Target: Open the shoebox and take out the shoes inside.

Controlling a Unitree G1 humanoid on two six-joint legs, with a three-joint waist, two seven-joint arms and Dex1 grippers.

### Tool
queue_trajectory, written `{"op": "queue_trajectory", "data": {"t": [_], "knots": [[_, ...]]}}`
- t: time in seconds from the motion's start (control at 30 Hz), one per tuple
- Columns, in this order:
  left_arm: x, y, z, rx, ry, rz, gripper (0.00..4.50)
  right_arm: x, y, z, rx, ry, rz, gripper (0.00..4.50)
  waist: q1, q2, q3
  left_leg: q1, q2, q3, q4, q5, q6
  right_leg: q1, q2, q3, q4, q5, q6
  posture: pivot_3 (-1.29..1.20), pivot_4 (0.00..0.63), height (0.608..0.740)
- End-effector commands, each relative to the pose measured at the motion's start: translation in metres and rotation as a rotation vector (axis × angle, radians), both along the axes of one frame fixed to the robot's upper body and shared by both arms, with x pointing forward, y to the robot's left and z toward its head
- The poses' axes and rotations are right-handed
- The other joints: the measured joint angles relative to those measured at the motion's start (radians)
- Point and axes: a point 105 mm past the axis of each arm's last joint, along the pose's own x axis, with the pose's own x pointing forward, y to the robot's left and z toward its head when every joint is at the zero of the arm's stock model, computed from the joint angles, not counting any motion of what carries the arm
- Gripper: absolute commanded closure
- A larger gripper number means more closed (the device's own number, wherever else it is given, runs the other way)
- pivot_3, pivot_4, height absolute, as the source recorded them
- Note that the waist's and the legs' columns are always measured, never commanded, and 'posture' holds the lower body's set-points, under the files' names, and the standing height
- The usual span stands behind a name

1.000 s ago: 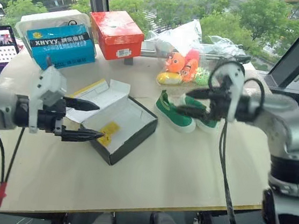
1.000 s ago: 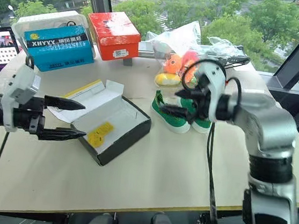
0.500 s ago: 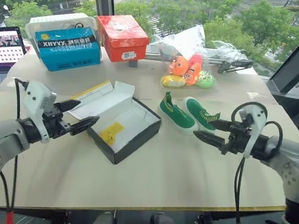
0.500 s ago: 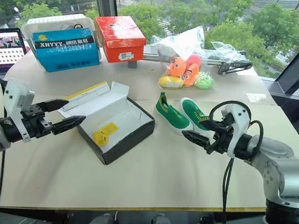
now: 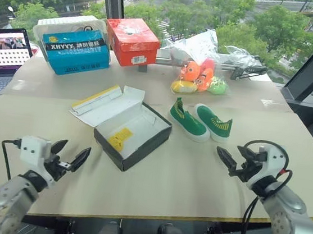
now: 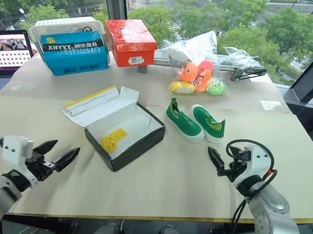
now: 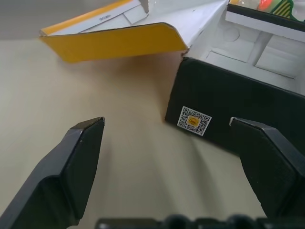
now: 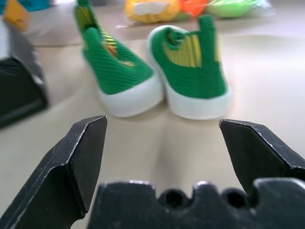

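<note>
Both end effectors spread, empty; shoes (image 5: 200, 121) beside open shoebox (image 5: 133, 134).

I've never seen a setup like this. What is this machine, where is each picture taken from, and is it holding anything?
It is a humanoid robot with two arms, each ending in a gripper of two black fingers. Two pictures come from cameras in its head, looking down over a table. The other two come from cameras on its wrists, looking out between the fingers.

The left gripper and right gripper are both open and hold nothing.

On the table lies the shoebox, lid folded back, with no shoes in it. The green shoes stand side by side next to it. Farther back are a blue box, a red box, a bag of plush toys and a laptop.
</note>
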Motion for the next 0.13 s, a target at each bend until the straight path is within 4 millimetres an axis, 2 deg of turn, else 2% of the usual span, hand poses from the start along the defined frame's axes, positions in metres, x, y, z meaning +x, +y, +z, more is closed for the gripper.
{"op": "queue_trajectory", "data": {"t": [0.03,0.13], "knots": [[0.006,-0.009,0.001,0.045,-0.022,-0.056,0.0,-0.001,0.002,0.011,-0.057,-0.079,-0.02,0.05,-0.002,0.0,0.0,0.0,0.0,0.0,0.0,0.0,0.0,0.0,0.0,0.0,0.0,0.0,-0.001,0.0,0.15,0.74],[0.018,-0.001,0.005,0.096,-0.043,-0.06,0.0,0.0,0.004,0.004,-0.082,-0.072,-0.012,0.05,-0.005,0.0,0.0,0.0,0.0,0.001,0.0,0.0,0.0,0.0,0.0,0.002,0.0,0.0,0.0,0.0,0.15,0.74]]}}
